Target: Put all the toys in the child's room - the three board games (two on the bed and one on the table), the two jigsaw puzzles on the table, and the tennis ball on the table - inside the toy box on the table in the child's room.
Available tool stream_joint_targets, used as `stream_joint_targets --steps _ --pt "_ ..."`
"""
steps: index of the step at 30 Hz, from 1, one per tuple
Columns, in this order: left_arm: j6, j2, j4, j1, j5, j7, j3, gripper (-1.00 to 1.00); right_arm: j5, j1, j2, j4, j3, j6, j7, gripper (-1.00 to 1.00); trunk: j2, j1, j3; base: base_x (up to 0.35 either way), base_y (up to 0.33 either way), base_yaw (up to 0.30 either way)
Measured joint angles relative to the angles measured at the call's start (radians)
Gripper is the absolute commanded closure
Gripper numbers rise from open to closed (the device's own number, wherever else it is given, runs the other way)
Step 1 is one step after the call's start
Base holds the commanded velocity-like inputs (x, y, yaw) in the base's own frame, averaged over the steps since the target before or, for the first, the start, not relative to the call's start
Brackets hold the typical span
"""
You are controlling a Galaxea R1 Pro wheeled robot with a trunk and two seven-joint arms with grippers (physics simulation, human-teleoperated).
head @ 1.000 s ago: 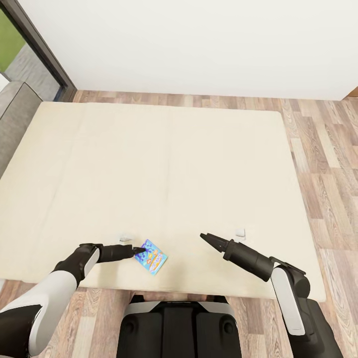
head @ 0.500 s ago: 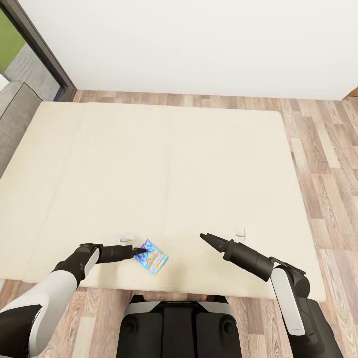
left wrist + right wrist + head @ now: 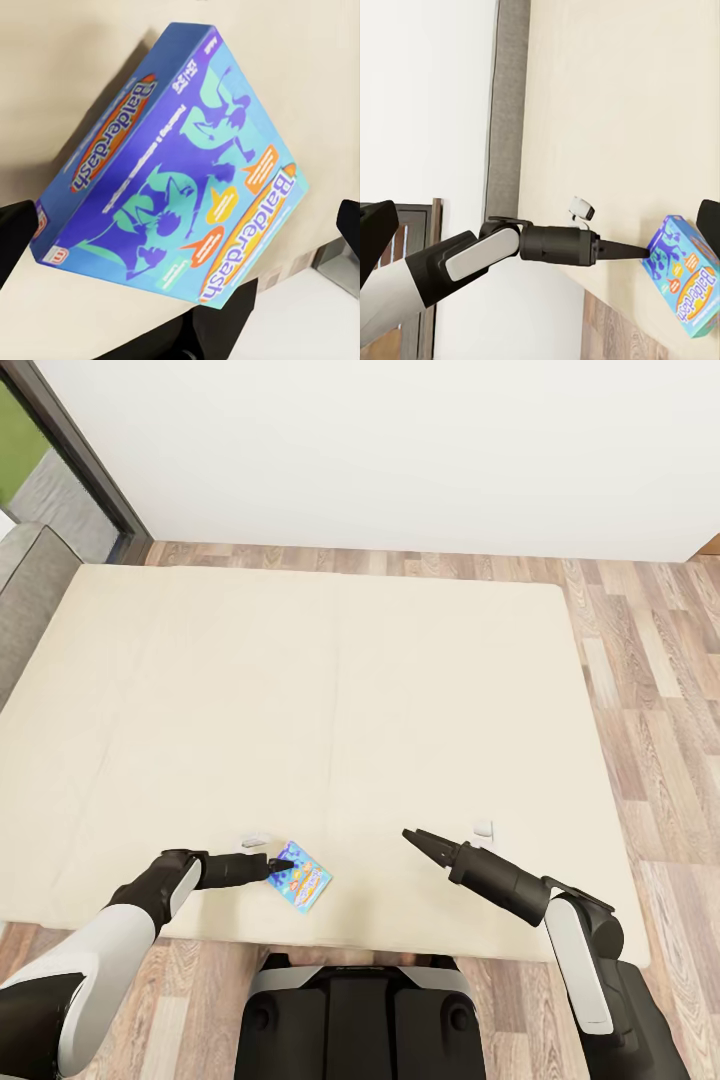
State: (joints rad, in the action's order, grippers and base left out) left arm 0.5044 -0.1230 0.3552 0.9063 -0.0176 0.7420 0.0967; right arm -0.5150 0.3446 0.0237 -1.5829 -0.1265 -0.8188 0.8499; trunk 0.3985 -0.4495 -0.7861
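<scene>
We are standing at the near edge of the bed (image 3: 340,690), its plain cream mattress reaching from our base to the strip of wood floor (image 3: 660,690) along the white wall (image 3: 400,450). Both arms are held low over that near edge, most likely so the mattress can be reached without leaning the trunk.

The one toy we see here is a board game (image 3: 303,875), the blue Balderdash box (image 3: 180,187), close to the bed's near edge and left of its middle, turned at an angle to that edge. From the right wrist view the box (image 3: 684,283) appears flat on the mattress, which suggests it is not being held, merely lying there.

Our left gripper (image 3: 280,865) touches the box's left corner. Its dark fingertips (image 3: 19,232) flank the box at either side of the left wrist view, so we judge the jaws to be wide open, not gripping the game.

Our right gripper (image 3: 412,836) hovers apart near the same edge, fingers wide open on nothing, presumably kept out of the way.
</scene>
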Motion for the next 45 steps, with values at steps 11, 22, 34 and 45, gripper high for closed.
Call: stream_joint_targets --steps 11,22,34,45 --pt "-0.003 0.001 0.0 0.0 0.0 -0.002 -0.002 -1.0 0.0 0.0 0.0 0.0 0.0 0.0 0.0 -1.0 0.0 0.0 0.0 0.0 -0.001 0.0" --pt "-0.011 0.002 0.001 0.0 0.0 -0.061 -0.003 -1.0 0.0 0.0 0.0 0.0 0.0 0.0 0.0 -1.0 0.0 0.0 0.0 0.0 0.0 0.0" --pt "-0.035 0.007 -0.002 0.0 -0.001 -0.158 -0.001 -1.0 0.0 0.0 0.0 0.0 0.0 0.0 -0.001 -1.0 0.0 0.0 0.0 0.0 0.0 0.0" --pt "-0.037 0.015 -0.004 0.0 -0.002 -0.162 -0.001 -1.0 0.0 0.0 0.0 0.0 0.0 0.0 -0.002 -1.0 0.0 0.0 0.0 0.0 0.0 0.0"
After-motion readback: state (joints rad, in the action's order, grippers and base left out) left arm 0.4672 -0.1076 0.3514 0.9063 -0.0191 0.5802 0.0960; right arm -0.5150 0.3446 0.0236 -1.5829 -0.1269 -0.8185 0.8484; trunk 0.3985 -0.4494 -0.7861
